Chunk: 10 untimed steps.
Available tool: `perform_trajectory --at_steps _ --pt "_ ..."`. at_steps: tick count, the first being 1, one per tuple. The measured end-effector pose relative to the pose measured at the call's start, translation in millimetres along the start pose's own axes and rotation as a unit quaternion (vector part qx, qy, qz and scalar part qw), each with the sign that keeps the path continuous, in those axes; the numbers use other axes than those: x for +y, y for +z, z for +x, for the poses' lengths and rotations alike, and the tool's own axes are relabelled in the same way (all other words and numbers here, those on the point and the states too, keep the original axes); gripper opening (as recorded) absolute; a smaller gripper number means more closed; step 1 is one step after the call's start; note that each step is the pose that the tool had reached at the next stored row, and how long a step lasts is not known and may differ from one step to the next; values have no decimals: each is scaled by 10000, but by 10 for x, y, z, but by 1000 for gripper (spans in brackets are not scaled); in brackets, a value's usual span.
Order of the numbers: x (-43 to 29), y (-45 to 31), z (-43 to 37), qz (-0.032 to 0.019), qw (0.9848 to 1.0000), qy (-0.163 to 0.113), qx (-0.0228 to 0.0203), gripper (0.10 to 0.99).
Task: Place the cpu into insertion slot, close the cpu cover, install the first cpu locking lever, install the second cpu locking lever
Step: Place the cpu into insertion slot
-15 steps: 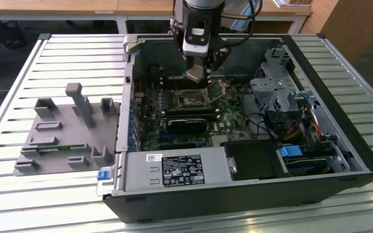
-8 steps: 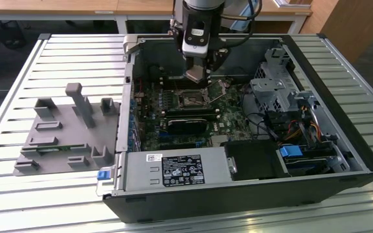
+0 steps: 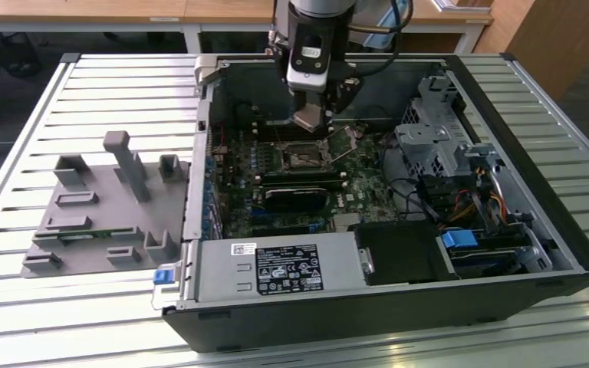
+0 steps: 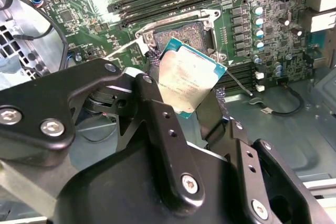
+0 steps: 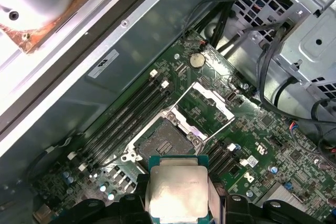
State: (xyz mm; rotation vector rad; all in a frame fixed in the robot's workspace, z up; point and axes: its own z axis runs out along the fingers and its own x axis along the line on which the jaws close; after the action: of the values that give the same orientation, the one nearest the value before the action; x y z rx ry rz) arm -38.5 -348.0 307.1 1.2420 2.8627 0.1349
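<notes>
My gripper [image 3: 310, 119] hangs inside the open computer case, just above the green board. It is shut on the cpu [image 4: 190, 80], a silver-grey square chip with a green edge, which is clamped between two black fingers [image 4: 152, 95]. In the second wrist view the cpu looks tilted. The insertion slot [image 5: 165, 142] lies bare a little below the cpu [image 5: 177, 192], its dark centre exposed. The cpu cover [image 5: 215, 96] is swung open beside the slot. A thin locking lever [image 3: 343, 152] stands up next to the slot [image 3: 303, 156].
Long black memory slots [image 5: 131, 116] run beside the socket. A grey perforated drive cage [image 3: 432, 146] and cables [image 3: 459, 203] fill the exterior view's right of the case. The power supply [image 3: 274, 268] sits at the front. A grey fixture tray [image 3: 100, 207] lies on the slatted table.
</notes>
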Motion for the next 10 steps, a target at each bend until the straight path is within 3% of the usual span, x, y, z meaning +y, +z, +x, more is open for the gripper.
perform_trajectory --at_steps 10 --pt "-2 25 0 2 10000 28 -5 529"
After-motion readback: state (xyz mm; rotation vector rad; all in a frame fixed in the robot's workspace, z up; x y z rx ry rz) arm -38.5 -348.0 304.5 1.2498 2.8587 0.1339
